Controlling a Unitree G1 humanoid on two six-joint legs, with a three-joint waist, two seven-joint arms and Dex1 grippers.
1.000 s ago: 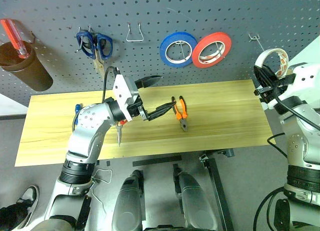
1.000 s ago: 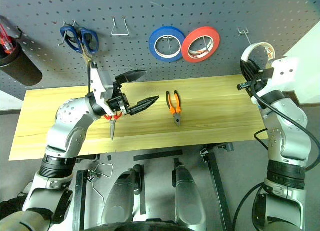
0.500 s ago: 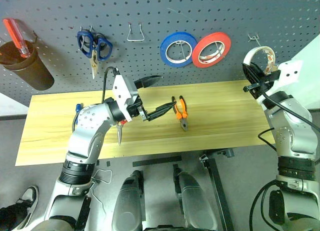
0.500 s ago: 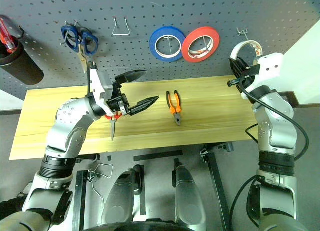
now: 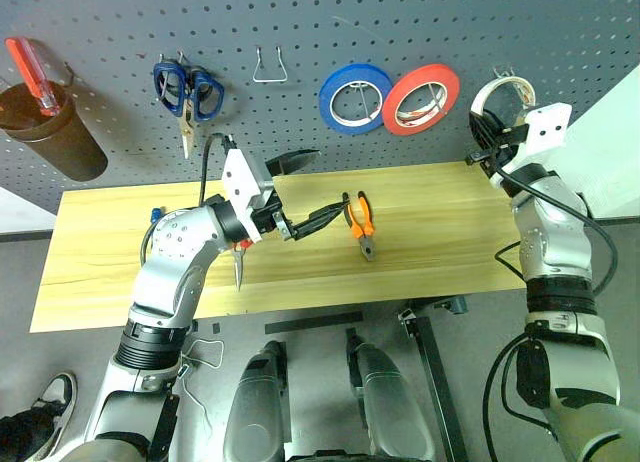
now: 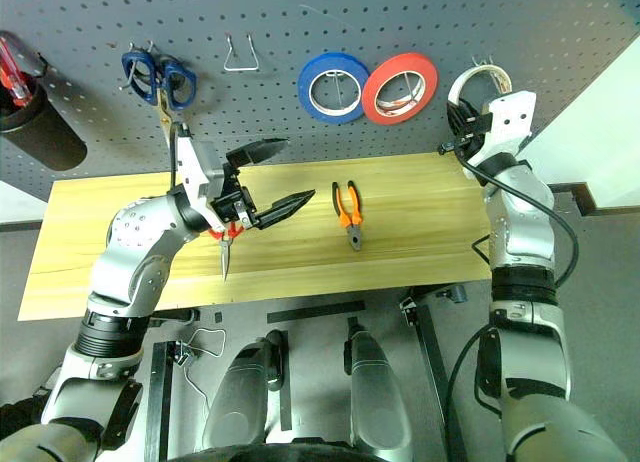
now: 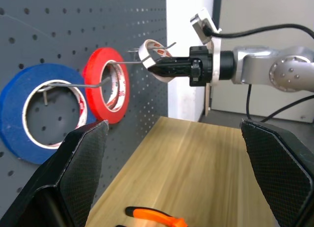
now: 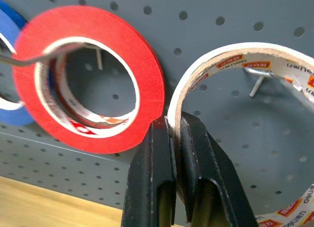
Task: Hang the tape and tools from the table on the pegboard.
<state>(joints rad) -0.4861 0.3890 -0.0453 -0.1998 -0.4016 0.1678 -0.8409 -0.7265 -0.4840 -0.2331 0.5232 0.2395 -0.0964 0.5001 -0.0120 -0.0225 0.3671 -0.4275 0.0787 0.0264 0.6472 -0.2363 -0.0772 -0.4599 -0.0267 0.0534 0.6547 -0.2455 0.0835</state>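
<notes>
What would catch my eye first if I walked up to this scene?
Probably the blue roll and red roll hanging side by side on the dark pegboard. Right of them, the right gripper pinches a whitish tape roll around a hook. Orange pliers lie on the yellow table.

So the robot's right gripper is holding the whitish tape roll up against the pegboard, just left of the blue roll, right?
Not quite: the right gripper holds the whitish tape roll against the pegboard beside the red roll, not the blue one, as the right wrist view shows.
</notes>
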